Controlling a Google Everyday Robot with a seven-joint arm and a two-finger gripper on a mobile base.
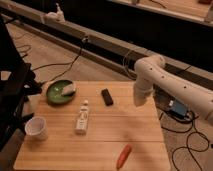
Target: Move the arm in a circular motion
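Observation:
The arm (pixel 172 82) is large, glossy white and made of thick rounded segments with small dark dots. It reaches in from the right, bends at a bulbous joint (pixel 150 66) and drops toward the right edge of the wooden table (pixel 135 132). The gripper (pixel 139 101) is at the arm's lower end, hanging by the table's far right edge, to the right of a small black block (pixel 107 96). It holds nothing that I can see.
On the table are a green plate (pixel 56 94) with a white item (pixel 68 90), a white bottle (pixel 82 119) lying down, a white cup (pixel 36 128) and a red pepper (pixel 123 156). Cables lie on the floor, a dark frame (pixel 12 95) stands left, and a blue box (pixel 177 109) sits right.

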